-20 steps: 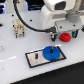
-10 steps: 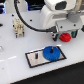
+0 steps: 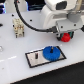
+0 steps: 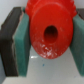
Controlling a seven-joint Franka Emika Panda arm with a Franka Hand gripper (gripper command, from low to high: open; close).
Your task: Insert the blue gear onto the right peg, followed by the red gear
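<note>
The blue gear lies flat on the right half of the grey, black-framed plate, over the spot of the right peg, which shows through its centre hole. The plate's other thin dark post stands bare to the exterior view's left. The red gear rests on the table behind and to the right of the plate, held in my gripper. In the wrist view the red gear, hub and hole facing the camera, sits squeezed between the teal pads of my gripper.
A beige and dark block-like object stands at the back on the exterior view's left. A small pale object sits at the left edge. The white table ends at a dark background at the exterior view's lower right.
</note>
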